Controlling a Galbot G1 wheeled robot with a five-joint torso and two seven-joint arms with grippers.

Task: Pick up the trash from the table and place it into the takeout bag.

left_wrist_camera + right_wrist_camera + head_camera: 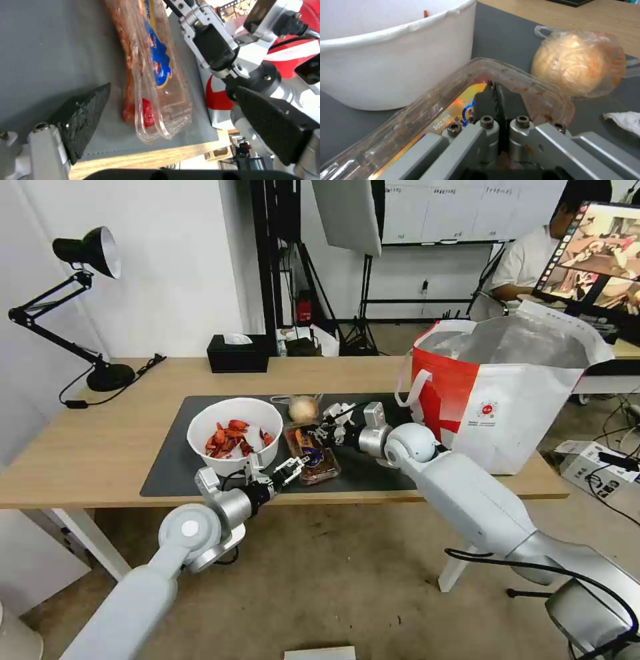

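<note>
The right hand is clenched on the far rim of the clear hinged plastic tray, which holds red scraps and a blue-and-yellow label. In the right wrist view its two dark fingertips are pressed together over the tray's curved edge. The tray lies flat on the dark grey rectangular mat, close to the mat's near edge and to the front edge of the long light-wood desk.

The left hand stands released at the tray's near end, one finger on each side of the tray corner. The left wrist view shows its black fingers spread wide, well clear of the plastic.

The white round bowl sits just beside the tray on the robot's left and holds red crayfish shells. The beige ball in clear wrap lies just beyond the tray, apart from the bowl. A crumpled white tissue lies on the mat near the ball.

The large white takeout bag with a red panel stands upright at the desk's right end, its mouth open and its silver foil lining showing. Bare mat lies between the tray and the bag. A black tissue box and a black desk lamp stand at the desk's far side.
</note>
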